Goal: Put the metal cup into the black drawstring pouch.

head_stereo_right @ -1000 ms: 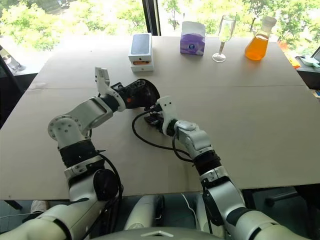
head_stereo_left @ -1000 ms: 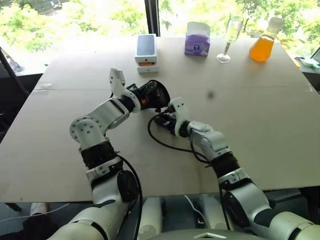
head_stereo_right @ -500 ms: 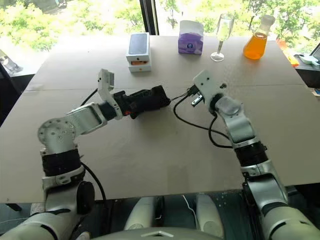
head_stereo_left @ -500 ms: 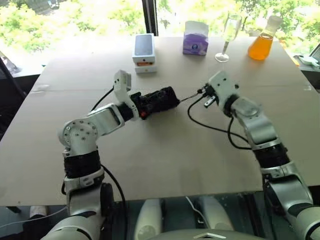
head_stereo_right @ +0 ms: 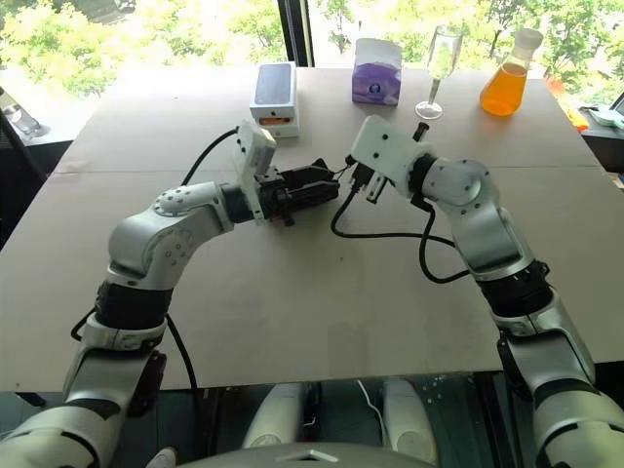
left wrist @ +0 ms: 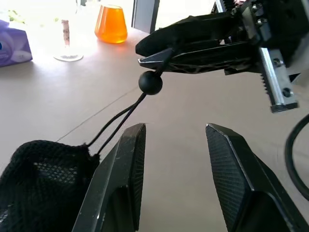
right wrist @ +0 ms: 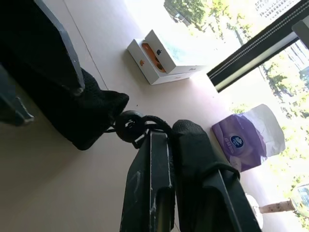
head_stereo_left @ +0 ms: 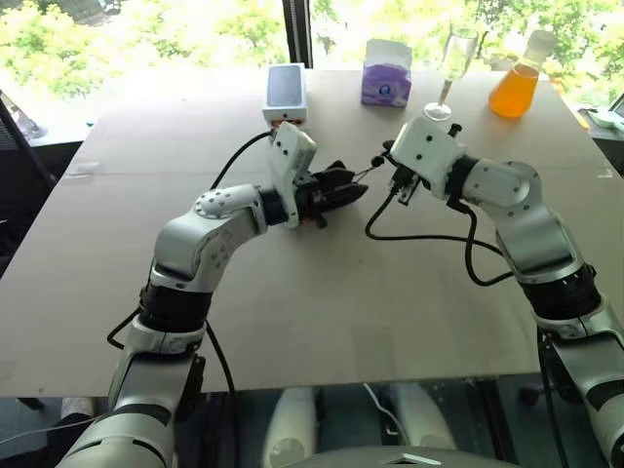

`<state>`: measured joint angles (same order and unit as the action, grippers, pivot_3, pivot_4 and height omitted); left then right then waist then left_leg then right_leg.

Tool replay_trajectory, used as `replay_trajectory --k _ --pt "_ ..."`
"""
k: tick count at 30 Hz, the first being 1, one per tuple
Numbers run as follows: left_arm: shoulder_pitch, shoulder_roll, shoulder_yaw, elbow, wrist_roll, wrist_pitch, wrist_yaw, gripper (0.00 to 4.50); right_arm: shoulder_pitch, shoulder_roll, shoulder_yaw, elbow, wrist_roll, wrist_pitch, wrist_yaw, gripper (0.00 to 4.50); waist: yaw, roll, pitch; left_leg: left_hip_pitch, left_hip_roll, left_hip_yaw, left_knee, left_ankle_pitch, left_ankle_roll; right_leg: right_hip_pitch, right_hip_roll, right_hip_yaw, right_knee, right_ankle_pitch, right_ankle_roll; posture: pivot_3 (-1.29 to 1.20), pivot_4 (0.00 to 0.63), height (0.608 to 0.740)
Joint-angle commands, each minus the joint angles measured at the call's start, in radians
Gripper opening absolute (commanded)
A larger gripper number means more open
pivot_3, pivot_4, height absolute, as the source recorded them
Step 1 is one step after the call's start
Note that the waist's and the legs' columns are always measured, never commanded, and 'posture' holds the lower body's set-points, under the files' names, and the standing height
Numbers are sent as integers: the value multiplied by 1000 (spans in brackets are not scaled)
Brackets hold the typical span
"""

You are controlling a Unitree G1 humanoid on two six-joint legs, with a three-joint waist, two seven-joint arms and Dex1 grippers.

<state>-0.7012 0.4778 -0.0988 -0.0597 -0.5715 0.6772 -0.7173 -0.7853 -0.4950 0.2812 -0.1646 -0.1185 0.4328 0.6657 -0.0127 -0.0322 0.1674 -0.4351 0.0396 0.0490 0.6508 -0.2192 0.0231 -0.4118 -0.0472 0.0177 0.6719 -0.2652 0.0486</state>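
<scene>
Landmark: the black drawstring pouch, held up above the middle of the surface.
Left gripper: its two black fingers stand apart, released; in the left wrist view the pouch's mesh fabric lies against the outer side of one finger, not between the two. In the head views the pouch sits right at this gripper's tip.
Right gripper: clenched on the pouch's cord, just beside the pouch's mouth; the cord's round black bead sits right at the fingertips.
Cord: runs taut from the pouch's mouth to the right gripper.
Metal cup: I cannot tell where it is; the pouch bulges, but the fabric hides what is inside.
White phone box: beyond the pouch, toward the window edge of the surface.
Purple tissue pack: beyond the pouch and farther to the right than the box.
Stemmed glass: to the right of the tissue pack, well apart from the pouch.
Flask of orange liquid: farthest right from the pouch, at the far edge.
</scene>
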Motion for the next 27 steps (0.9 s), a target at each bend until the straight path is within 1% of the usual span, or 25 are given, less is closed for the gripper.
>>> replay_trajectory --k 1,11,15,16,17,22,24,27 --pt "-61 -22 8 43 31 -43 -26 1992 -14 8 0 -69 -10 4 4 0 0 0 0 0 0 0 0 -1 1 0 0 0 0 0 0 0 150 740" --pt "-138 -65 -11 128 95 -95 -109 1992 -20 40 14 -80 -33 18 -8 0 1 0 0 0 0 -1 1 -1 2 0 0 -1 0 0 0 0 150 740" --pt "-147 -71 -18 143 109 -98 -134 1012 -19 49 10 -81 -41 23 -15 0 0 0 0 0 0 0 1 -1 2 0 0 -1 0 0 0 0 150 740" --pt "-146 -70 -19 147 115 -101 -140 419 -20 52 9 -81 -43 25 -17 0 0 0 0 0 0 -1 1 -1 2 0 0 -1 0 0 0 0 150 740" --pt "-146 -71 -18 151 120 -104 -142 223 -21 55 4 -81 -43 29 -20 0 0 0 0 0 0 -1 1 -1 2 0 0 -1 0 0 0 0 150 740" --pt "-151 -70 -25 179 153 -111 -144 175 -20 74 -47 -77 -31 78 -59 0 0 0 0 0 0 -1 1 -1 2 0 0 -1 1 0 0 0 150 740" --pt "-150 -56 -45 213 194 -130 -148 175 -20 96 -113 -64 -3 127 -100 0 0 0 0 0 0 -1 1 -1 2 0 0 -1 1 0 0 0 150 740" --pt "-150 -28 -83 315 286 -176 -145 175 -18 116 -247 -14 39 189 -183 0 3 0 0 0 0 -1 1 0 0 0 1 -1 1 0 0 0 150 740"
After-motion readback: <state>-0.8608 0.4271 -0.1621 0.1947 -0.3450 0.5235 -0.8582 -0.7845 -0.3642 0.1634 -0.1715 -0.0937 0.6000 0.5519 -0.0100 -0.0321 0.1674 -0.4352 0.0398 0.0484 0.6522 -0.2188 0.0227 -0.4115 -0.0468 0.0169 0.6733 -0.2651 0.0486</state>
